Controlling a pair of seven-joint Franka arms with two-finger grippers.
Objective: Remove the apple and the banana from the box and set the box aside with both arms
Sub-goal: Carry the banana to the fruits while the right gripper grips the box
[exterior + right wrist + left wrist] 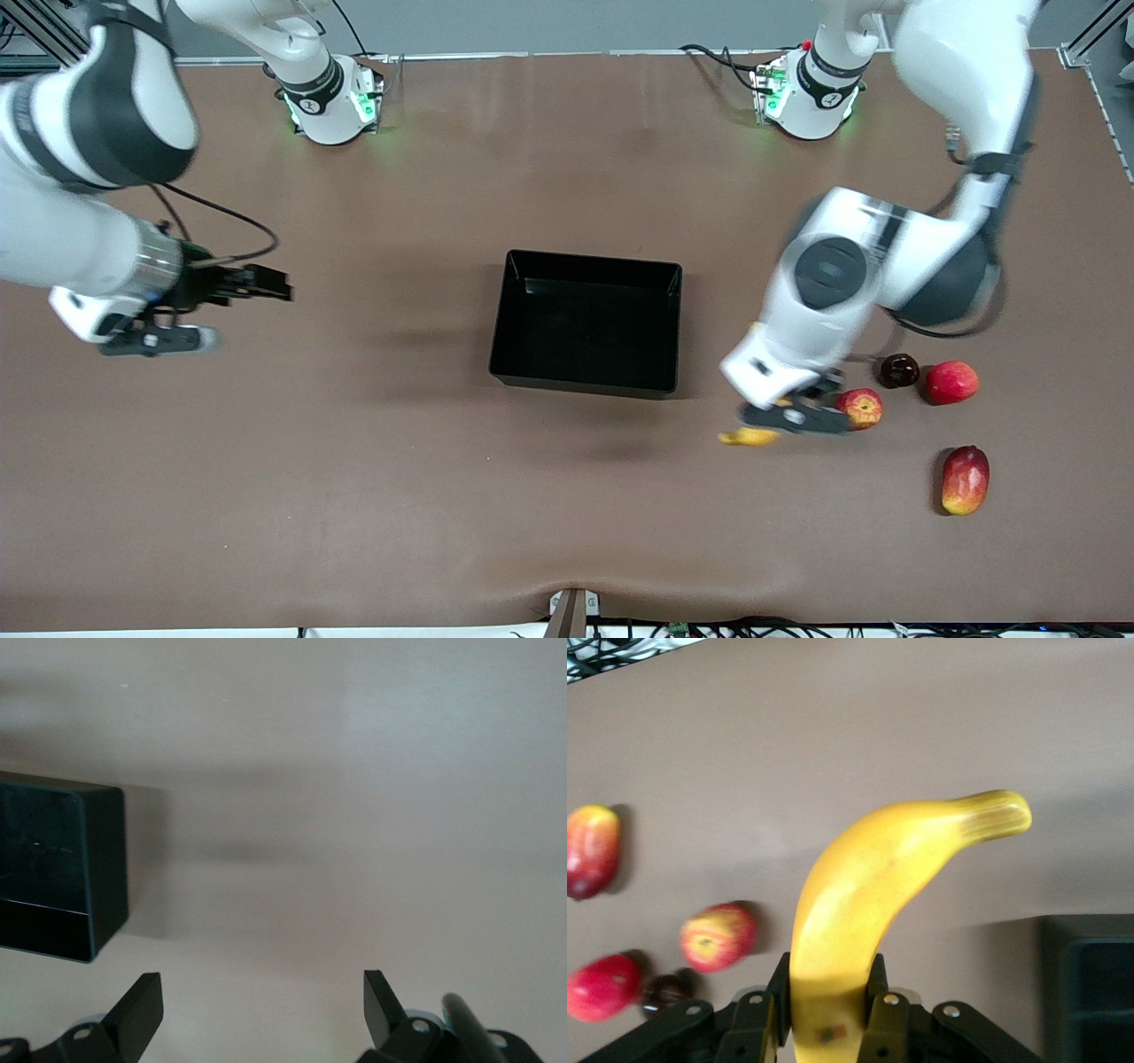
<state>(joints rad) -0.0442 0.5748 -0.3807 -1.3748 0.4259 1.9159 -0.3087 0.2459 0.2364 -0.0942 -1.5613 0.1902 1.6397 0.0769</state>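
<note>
My left gripper point(780, 424) is shut on the yellow banana point(749, 436), high over the table between the black box point(585, 384) and the apple point(860, 408). In the left wrist view the banana point(868, 895) curves out from between the fingers point(776, 992) of the gripper point(828, 992). The red-and-yellow streaked apple point(718, 936) lies on the table close beside it. The box stands empty at mid-table. My right gripper point(275, 285) hangs open with nothing in it, over bare table toward the right arm's end. Its wrist view shows the gripper point(263, 1005) and the box's corner point(106, 868).
A dark round fruit point(899, 370) and a plain red fruit point(952, 382) lie beside the apple, toward the left arm's end. A red-and-yellow mango point(966, 479) lies nearer to the front camera. The brown table point(354, 461) spreads around the box.
</note>
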